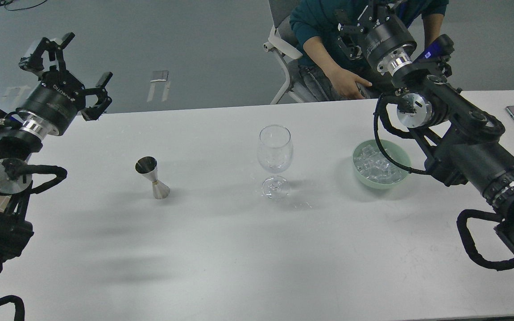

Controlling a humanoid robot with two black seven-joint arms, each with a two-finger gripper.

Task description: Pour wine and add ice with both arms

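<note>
Both arms are raised well clear of the white table [221, 249]: the left gripper [67, 67] spread wide and empty, the right gripper [364, 22] up by the seated person [328, 58], dark but open, not clenched. The ice [377, 167] sits in the green bowl [360, 176], just beside the right forearm and its cable. The tall, empty wine glass [275, 156] stands between bowl and steel jigger [152, 177], so I'd worry a low reach tips it.

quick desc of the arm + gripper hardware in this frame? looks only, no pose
Both arms are bulky, black and jointed, with silver metal rings and discs at the wrists and black corrugated cable loops alongside. The left gripper has black linkage fingers and white lettering on its cylindrical body. The right gripper looks alike, partly cut off.
</note>
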